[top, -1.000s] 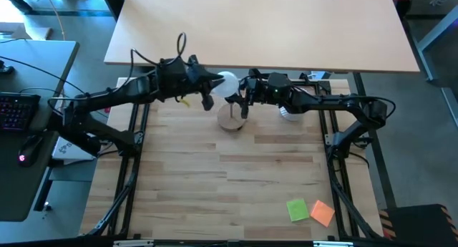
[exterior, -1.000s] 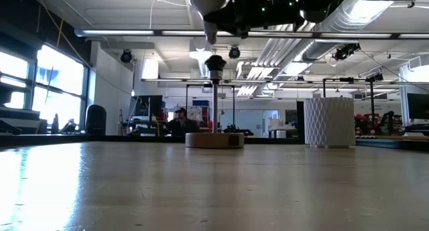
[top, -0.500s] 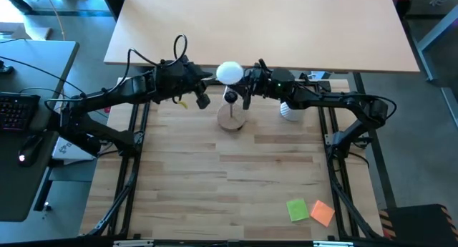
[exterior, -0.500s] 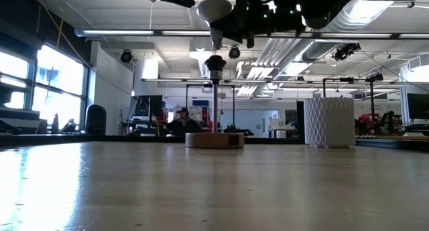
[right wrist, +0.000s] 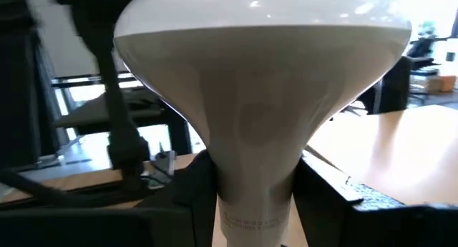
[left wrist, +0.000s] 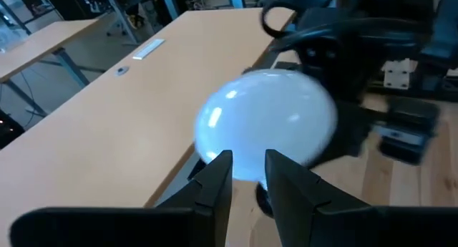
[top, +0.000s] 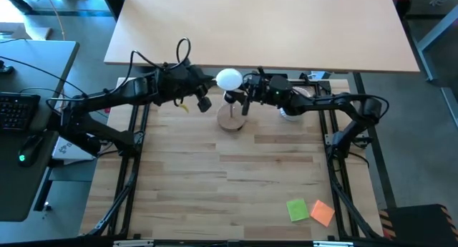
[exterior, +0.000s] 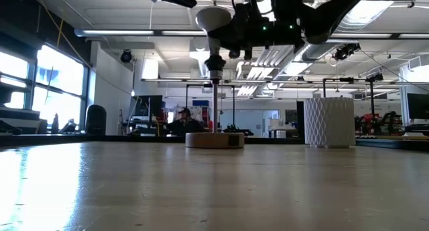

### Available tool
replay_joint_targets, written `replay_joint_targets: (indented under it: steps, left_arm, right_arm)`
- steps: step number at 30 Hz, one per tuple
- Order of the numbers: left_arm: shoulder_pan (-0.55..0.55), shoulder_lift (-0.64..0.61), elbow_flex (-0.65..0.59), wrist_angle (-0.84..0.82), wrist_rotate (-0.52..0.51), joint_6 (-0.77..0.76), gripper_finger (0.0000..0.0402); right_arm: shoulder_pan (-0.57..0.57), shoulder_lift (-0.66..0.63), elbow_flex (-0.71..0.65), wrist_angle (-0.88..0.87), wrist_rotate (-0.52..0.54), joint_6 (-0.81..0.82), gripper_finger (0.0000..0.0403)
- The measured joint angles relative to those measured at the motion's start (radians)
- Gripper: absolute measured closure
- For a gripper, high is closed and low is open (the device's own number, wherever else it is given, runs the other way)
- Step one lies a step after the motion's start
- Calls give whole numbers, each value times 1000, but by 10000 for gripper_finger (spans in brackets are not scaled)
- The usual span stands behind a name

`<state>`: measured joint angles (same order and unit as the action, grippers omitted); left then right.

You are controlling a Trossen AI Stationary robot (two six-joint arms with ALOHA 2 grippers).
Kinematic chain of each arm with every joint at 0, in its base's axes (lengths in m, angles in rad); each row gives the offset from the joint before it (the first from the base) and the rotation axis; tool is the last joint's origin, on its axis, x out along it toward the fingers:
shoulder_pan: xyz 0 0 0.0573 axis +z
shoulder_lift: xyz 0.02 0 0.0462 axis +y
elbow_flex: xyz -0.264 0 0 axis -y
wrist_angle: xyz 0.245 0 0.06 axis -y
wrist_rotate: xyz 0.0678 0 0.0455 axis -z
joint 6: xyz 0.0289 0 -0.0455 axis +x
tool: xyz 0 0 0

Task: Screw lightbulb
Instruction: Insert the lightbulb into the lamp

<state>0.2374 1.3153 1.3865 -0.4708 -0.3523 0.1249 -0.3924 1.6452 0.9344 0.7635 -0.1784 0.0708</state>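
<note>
Fingers (right wrist: 187, 197) of the right gripper (top: 243, 97) pinch the lightbulb (top: 229, 79) by its neck above the lamp base (top: 230, 121), while the left gripper (top: 202, 97) beside it looks nearly closed, empty.

faint grey print on the lightbulb (right wrist: 252, 220) neck, too small to read, no other legible text

Over the last second the lightbulb (top: 229, 79) has stayed in the right gripper (top: 245, 99), which clamps its neck. The left gripper has backed off. The bulb has dropped, its screw end now meeting the lamp's black socket (exterior: 215, 63).
</note>
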Motion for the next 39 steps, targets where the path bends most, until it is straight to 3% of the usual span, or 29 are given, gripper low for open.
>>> replay_joint_targets:
  steps: [30, 36, 39]
  left_arm:
    - [-44, 21, 0, -31, -4, 0, 323]
    - [-44, 20, 0, -31, -43, 8, 323]
    - [-51, 13, 0, -35, -55, 9, 323]
  right_arm:
    - [0, 4, 2, -91, 8, -79, 261]
    - [0, 13, -5, -138, 8, -103, 180]
    - [0, -5, -3, -126, 8, -111, 165]
